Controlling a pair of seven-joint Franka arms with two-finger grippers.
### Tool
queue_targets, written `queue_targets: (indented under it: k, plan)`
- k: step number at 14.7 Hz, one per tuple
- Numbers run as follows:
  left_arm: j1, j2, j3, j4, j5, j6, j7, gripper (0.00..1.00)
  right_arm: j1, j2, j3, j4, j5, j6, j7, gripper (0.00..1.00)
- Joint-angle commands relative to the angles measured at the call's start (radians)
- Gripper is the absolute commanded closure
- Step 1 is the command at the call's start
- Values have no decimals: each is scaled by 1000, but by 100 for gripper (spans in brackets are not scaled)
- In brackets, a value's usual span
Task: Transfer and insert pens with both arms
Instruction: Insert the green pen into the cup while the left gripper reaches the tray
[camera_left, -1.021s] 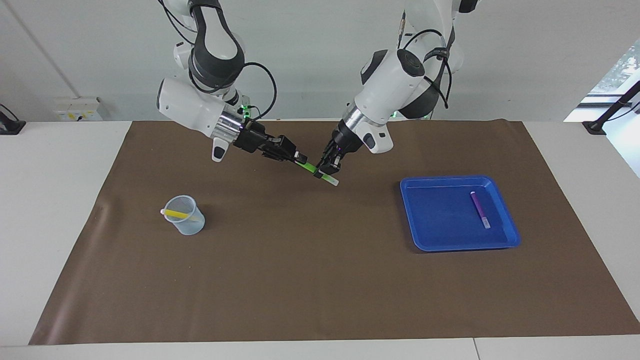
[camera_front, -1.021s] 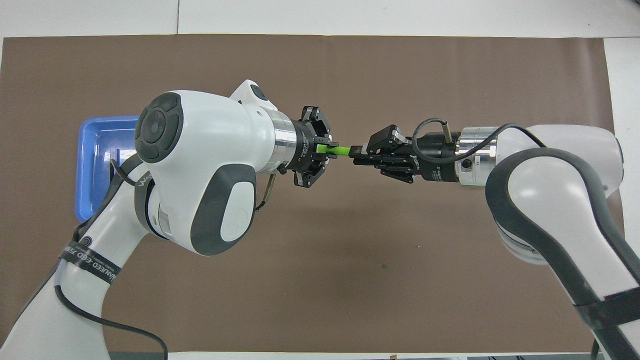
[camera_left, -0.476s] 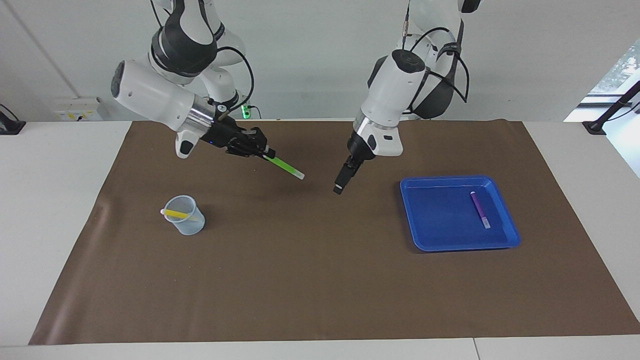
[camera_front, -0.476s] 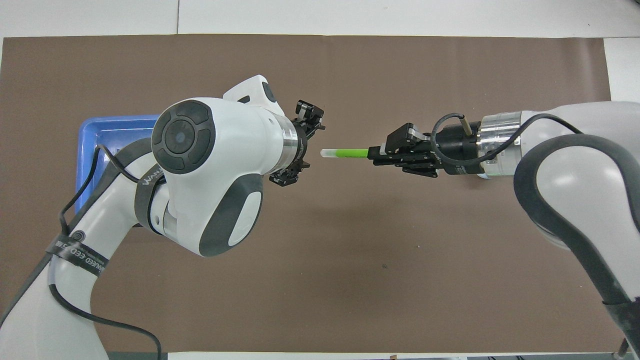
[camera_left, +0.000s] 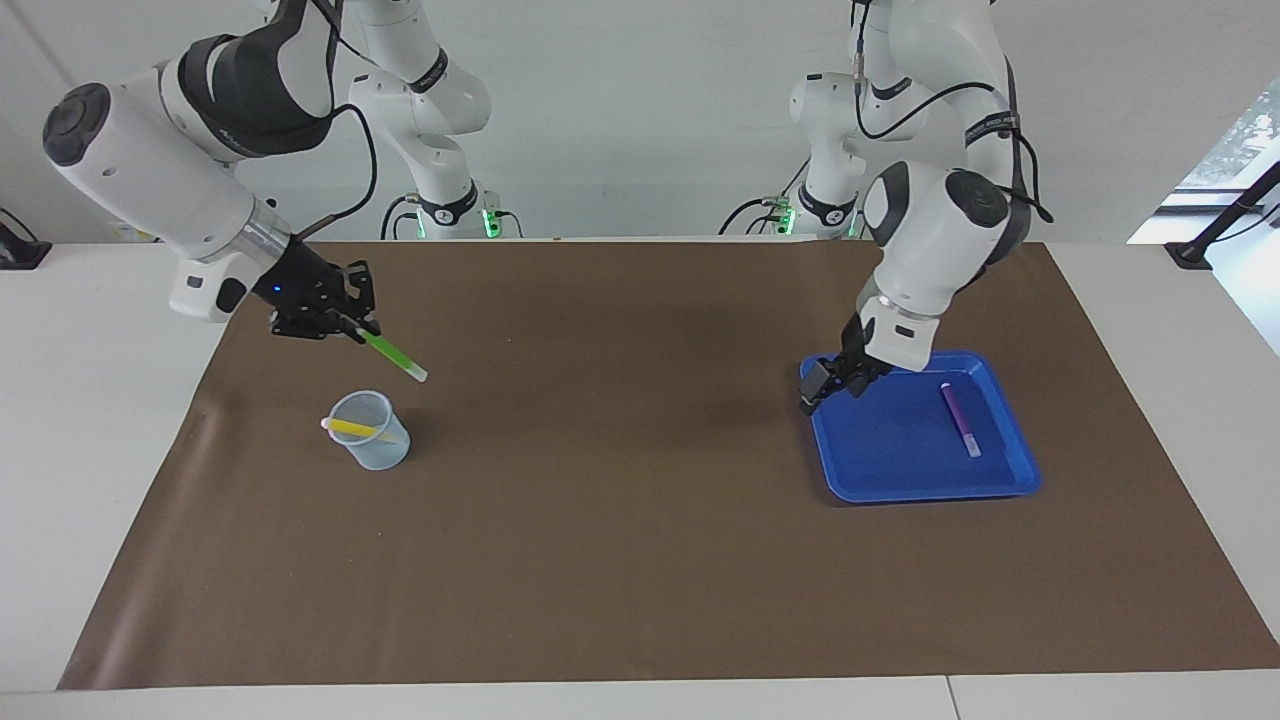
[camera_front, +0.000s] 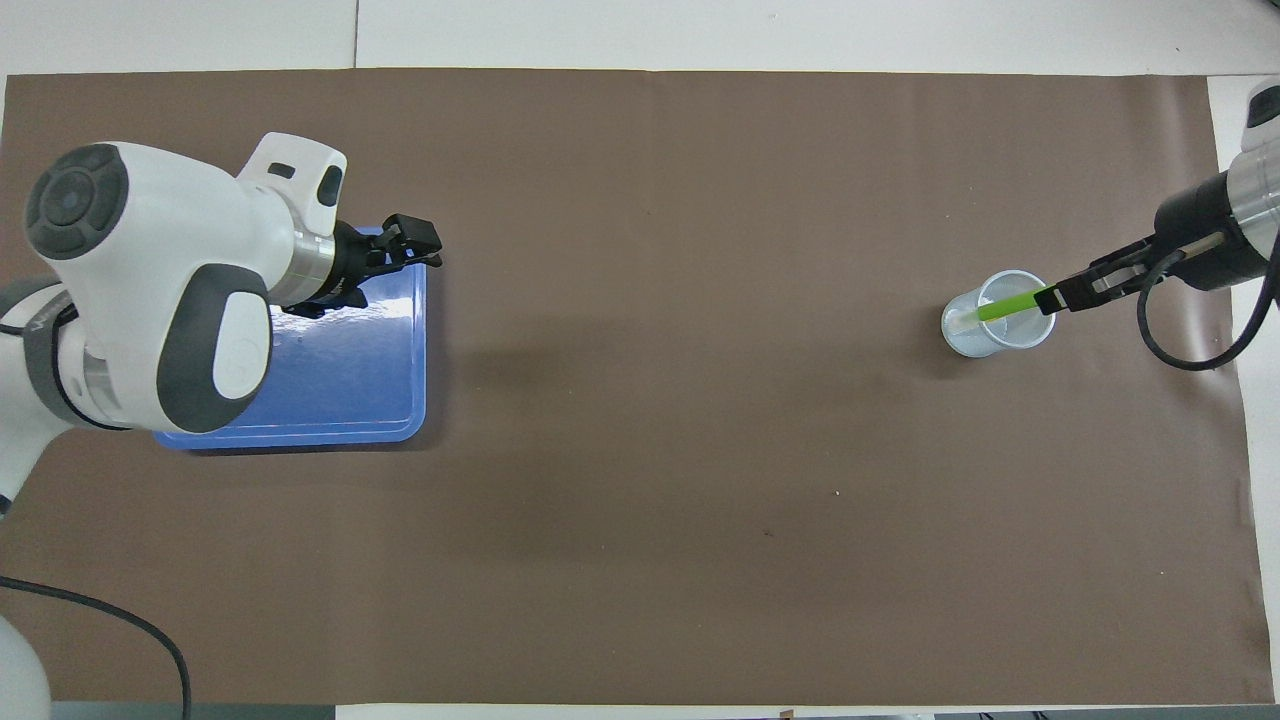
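My right gripper (camera_left: 350, 327) clamps the green pen (camera_left: 392, 352) slanting over the clear cup (camera_left: 368, 444) holding the yellow pen (camera_left: 352, 428), while my left gripper (camera_left: 822, 380) hangs spread over the blue tray's (camera_left: 900, 480) corner, near the purple pen (camera_left: 960, 418).

High facing view; steep overhead

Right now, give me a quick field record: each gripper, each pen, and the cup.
right gripper: shut on green pen, raised over the cup
left gripper: open, empty, over the blue tray edge
yellow pen: in the clear cup
purple pen: lying in tray
pens left to insert: green, purple
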Motion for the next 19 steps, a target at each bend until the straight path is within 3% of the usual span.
queue_targets:
  k: [1,4,8,14,15,16,17,18,19]
  plan:
    - [107,-23,-12,-76,59,24,281,0,0,24,11,19,-107,36,-110,100]
    - [215,-17,-12,-145,133,107,473,0,8,7,13,-55,-184,135,-118,100]
    - [315,47,-12,-158,136,157,659,0,15,-67,11,-262,-236,329,-176,100]
    - [333,109,-12,-178,136,182,693,2,22,-87,13,-336,-245,390,-170,100]
    - [345,107,-12,-181,136,178,694,25,23,-99,14,-365,-245,413,-170,100]
    - [347,106,-12,-181,136,172,693,64,22,-103,13,-376,-245,419,-170,100]
    - [347,106,-12,-181,136,170,691,95,22,-104,13,-376,-245,419,-170,64]
    - [348,106,-12,-181,136,167,690,100,22,-102,14,-370,-245,419,-170,23]
    - [347,104,-12,-181,136,164,687,100,22,-96,14,-356,-244,418,-171,4]
